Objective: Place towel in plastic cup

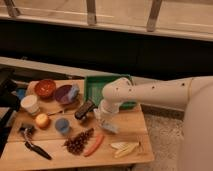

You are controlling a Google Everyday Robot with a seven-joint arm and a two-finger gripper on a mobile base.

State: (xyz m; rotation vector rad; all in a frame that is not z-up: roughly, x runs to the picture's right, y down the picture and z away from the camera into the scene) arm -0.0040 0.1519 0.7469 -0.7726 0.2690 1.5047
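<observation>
With gripper [105, 120] clamped on towel [111, 127] at centre of frame, lift straight up first, then carry left to plastic cup [62, 126], passing high above grapes [79, 141].

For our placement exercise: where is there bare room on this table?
Bare tabletop right of the towel, between green tray and yellow peel; also front edge between black tool and grapes. Crowded left, around purple bowl, apple, plastic cup. Gripper, mid-table, shut on the towel.
</observation>
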